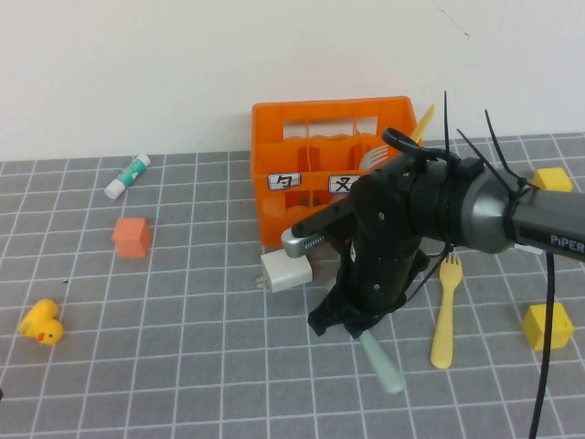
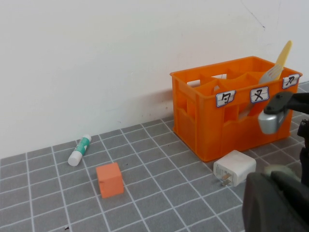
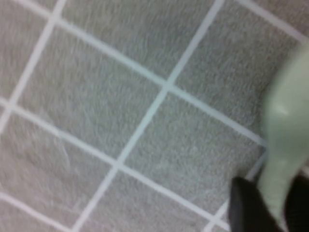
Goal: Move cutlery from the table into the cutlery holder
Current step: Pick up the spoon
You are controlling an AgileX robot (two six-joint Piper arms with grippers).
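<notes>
the right gripper [image 1: 352,322] is down at the counter [image 1: 183,366] in front of the orange cutlery holder [image 1: 302,183], its fingers either side of the pale green spoon [image 1: 382,363], gripping it around the middle. just to the right lies the yellow fork [image 1: 445,311]. a grey fork [image 1: 373,159] and yellow knife [image 1: 422,123] stand in the holder. the left gripper is out of sight, closed.

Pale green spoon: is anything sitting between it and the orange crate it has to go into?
The white charger block lies on the table in front of the cutlery holder, left of the right gripper at the pale green spoon. The left gripper isn't visible.
</notes>
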